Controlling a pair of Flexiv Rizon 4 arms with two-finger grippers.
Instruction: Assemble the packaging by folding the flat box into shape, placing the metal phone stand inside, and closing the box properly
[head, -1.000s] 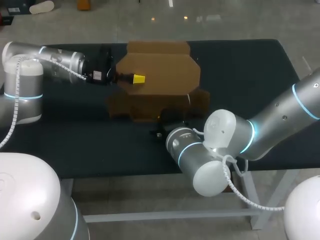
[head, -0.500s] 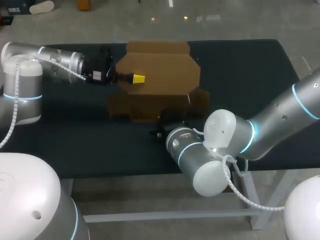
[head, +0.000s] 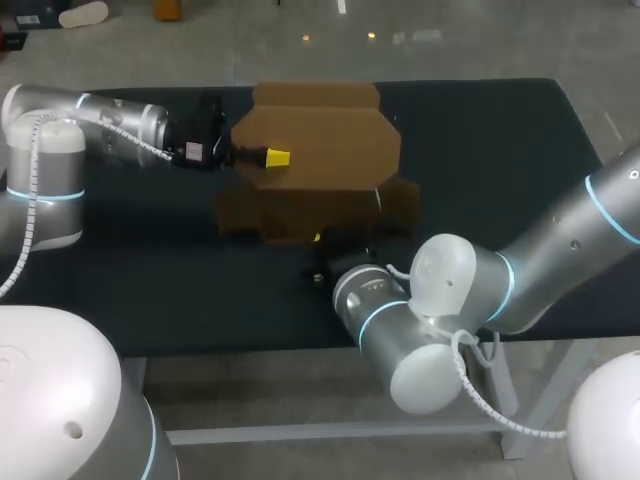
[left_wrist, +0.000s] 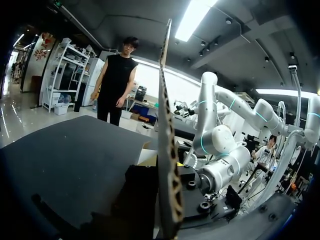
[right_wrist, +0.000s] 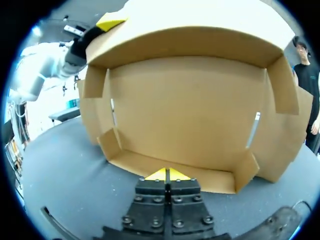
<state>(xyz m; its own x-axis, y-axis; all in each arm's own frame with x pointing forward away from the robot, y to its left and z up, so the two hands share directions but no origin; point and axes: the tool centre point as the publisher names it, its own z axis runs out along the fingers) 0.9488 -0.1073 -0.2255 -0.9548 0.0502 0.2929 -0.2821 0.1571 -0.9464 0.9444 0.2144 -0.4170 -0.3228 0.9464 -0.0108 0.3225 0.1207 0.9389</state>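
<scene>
Though half-folded, one box, two arms

right arm drawn back a little, right gripper now slightly farther from the box

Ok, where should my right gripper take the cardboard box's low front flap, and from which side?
Probably pinch the front flap mid-length on its free top edge, from the near side, one finger inside the cardboard box, one outside: it is a thin, low strip straight ahead of the right gripper, which is shut and must open first.
</scene>
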